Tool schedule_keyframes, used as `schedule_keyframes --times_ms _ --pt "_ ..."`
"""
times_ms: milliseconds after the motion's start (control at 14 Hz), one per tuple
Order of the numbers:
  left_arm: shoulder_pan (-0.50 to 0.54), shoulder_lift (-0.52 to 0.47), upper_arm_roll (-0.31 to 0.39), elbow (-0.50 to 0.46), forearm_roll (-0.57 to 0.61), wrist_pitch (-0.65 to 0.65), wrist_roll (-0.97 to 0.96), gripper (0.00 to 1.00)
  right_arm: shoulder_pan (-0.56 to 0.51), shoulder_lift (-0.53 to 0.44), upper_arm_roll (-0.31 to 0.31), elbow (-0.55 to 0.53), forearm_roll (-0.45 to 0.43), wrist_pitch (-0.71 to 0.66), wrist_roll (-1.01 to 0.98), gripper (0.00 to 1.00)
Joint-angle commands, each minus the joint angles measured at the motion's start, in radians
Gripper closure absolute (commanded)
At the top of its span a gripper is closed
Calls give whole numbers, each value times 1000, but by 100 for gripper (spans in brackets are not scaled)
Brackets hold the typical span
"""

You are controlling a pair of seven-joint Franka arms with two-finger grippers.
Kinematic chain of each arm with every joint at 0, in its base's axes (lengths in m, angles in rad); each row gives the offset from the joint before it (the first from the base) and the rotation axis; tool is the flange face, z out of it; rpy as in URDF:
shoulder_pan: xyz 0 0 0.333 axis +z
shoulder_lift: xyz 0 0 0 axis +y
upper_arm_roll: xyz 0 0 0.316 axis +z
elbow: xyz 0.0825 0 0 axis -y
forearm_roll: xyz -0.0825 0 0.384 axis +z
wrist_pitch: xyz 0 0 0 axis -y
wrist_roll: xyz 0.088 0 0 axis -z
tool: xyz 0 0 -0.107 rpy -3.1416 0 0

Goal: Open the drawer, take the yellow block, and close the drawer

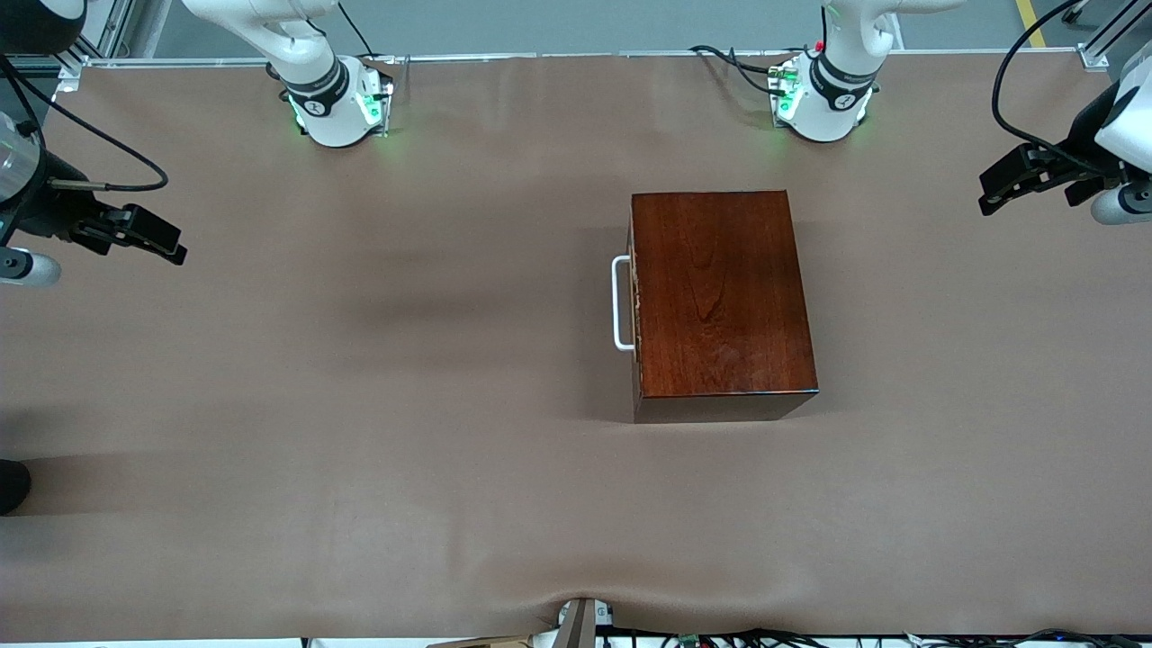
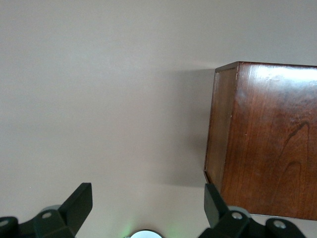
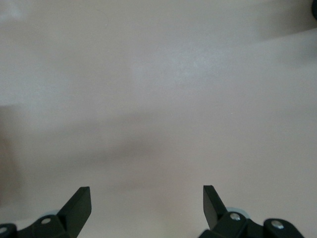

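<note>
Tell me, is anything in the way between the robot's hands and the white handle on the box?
Nothing visible is. The handle faces the right arm's end of the table, and only bare table lies between it and the open right gripper. The open left gripper waits past the box.

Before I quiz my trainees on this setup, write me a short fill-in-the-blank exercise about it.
1. The drawer of the wooden box is ____.
2. Its white handle faces the ____ arm's end of the table.
3. The left gripper and the right gripper are both ____.

Missing words: shut; right; open
</note>
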Motion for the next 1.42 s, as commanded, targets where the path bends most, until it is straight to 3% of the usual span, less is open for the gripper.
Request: schedule_keyframes --times_ms 0,285,499,641,855,1353 --pt "5 5 -10 21 20 -19 -1 0 5 6 -2 14 7 -3 17 0" --pt "-37 26 -37 56 37 -19 -5 0 6 6 -2 14 6 -4 17 0" --pt "-141 109 -96 117 34 -16 -46 0 5 6 -2 14 6 -3 17 0" --pt "-249 209 -107 197 32 2 -215 0 5 6 -2 14 7 -4 17 0" --pt "-402 348 -93 271 35 93 -399 0 6 9 -2 14 7 -3 19 0" --pt "-602 568 -47 334 37 305 -633 0 57 61 -1 14 7 39 22 0"
